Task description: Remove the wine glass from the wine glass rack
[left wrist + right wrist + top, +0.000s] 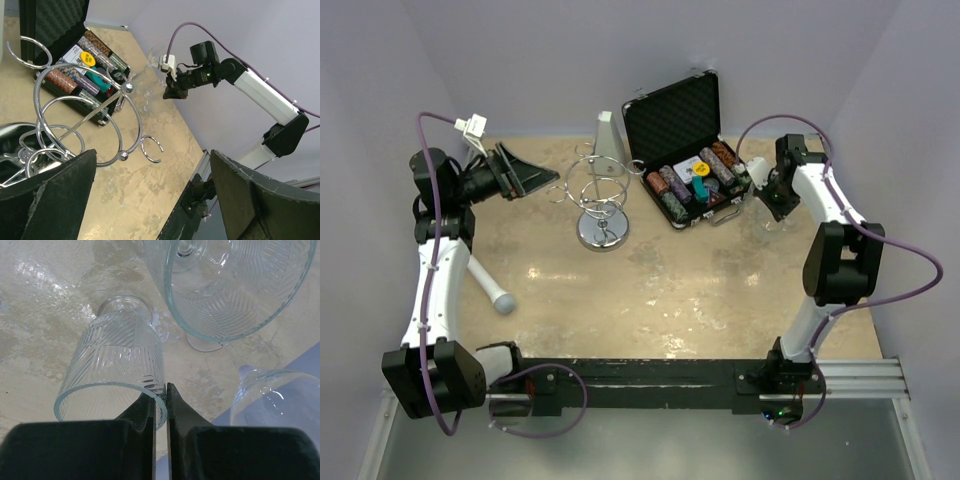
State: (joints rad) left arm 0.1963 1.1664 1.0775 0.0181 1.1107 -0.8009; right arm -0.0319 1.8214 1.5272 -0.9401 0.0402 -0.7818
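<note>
Right hand (160, 387) is clamped on the rim of a ribbed wine glass (115, 365) beside the case (672, 110), well apart from the rack (600, 195). Left hand (152, 160) gapes wide, holding nothing, near the rack.

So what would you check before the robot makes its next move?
1. Right gripper shut on the wine glass rim: ok.
2. Wine glass rack loops free of glasses: ok.
3. Left gripper open, holding nothing: ok.
4. Neighbouring glasses apart from the held glass: cannot tell.
5. Held glass lifted off the table: cannot tell.
</note>
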